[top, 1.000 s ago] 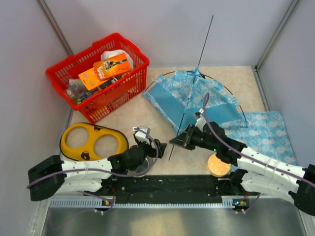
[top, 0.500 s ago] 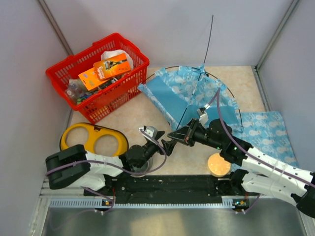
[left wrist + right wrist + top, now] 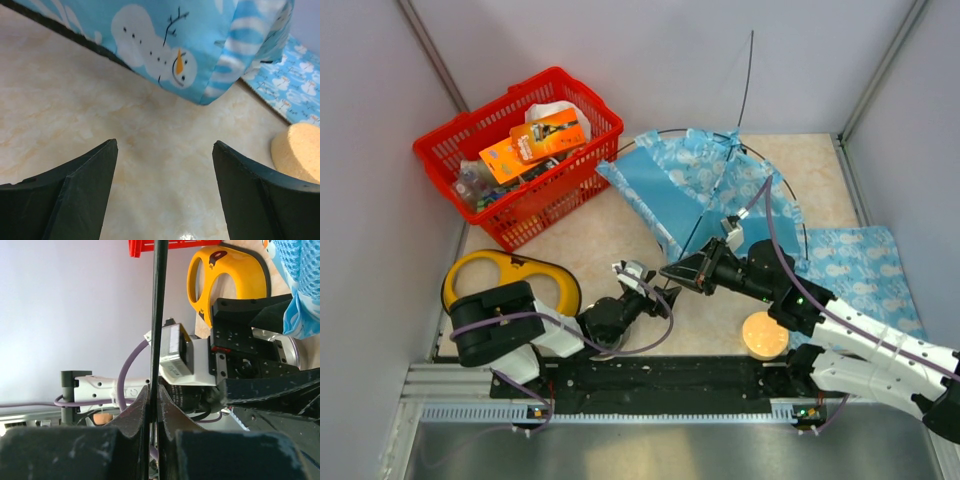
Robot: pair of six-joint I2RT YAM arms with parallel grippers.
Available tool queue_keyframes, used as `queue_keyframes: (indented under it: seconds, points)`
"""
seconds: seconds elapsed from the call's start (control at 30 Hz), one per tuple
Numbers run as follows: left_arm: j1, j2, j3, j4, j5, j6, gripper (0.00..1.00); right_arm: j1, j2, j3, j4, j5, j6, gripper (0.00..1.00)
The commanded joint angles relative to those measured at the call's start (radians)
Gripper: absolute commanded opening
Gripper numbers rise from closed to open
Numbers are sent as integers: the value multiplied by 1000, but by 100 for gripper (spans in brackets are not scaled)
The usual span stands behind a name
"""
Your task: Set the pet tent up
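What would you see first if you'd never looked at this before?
Probably the light-blue pet tent with snowmen on it, half put up in the middle of the table. Next is the bright red basket stuffed with packets at the back left. Then the right gripper, pinched shut on a thin dark pole near the tent's front edge.
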Motion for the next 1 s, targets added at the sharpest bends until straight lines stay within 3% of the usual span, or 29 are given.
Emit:
queue_keyframes:
  seconds: [0.0, 0.57, 0.97]
  points:
    - [3, 37, 30, 333, -38, 16, 81, -9, -32, 48, 86, 81, 10, 0]
    - [34, -45, 108, 235, 31, 34, 80, -8, -46, 46, 67, 95, 7, 0]
    - [59, -46, 141, 145, 74, -7, 44, -8, -46, 46, 72, 92, 10, 0]
